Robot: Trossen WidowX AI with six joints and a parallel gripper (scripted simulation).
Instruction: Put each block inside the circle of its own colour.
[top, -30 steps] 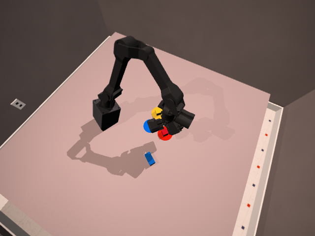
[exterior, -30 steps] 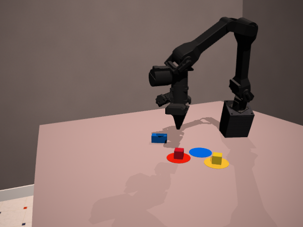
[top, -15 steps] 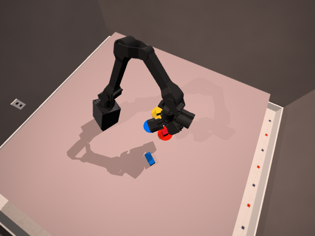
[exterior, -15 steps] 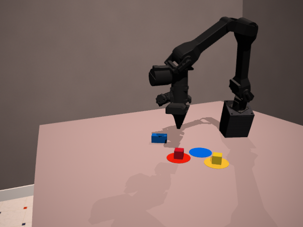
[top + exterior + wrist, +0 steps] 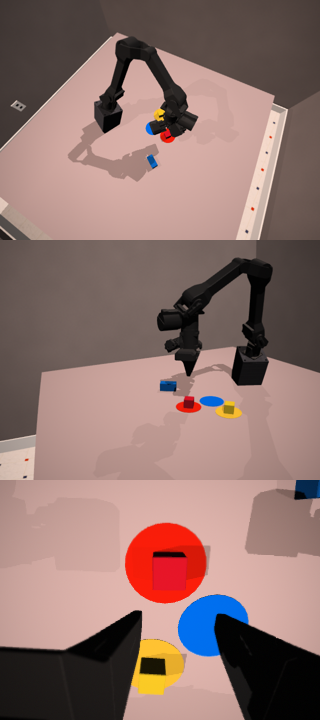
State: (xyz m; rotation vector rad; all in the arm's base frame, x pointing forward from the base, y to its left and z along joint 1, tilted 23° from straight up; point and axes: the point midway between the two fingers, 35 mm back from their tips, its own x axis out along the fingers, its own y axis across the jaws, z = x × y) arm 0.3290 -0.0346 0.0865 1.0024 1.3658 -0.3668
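Observation:
The red block (image 5: 188, 401) sits inside the red circle (image 5: 188, 409); the wrist view shows both, the red block (image 5: 169, 571) on the red circle. The yellow block (image 5: 229, 407) sits on the yellow circle (image 5: 228, 414). The blue circle (image 5: 211, 400) is empty. The blue block (image 5: 168, 385) lies on the table outside the circles, beyond the red circle. It also shows in the top view (image 5: 152, 161). My gripper (image 5: 188, 373) (image 5: 178, 620) hangs well above the table over the circles, fingers partly apart with nothing between them.
The arm's black base (image 5: 249, 369) stands at the right behind the circles. The table edge runs along the left and back in the exterior view. A tiled floor strip (image 5: 261, 178) lies beyond the table's right edge.

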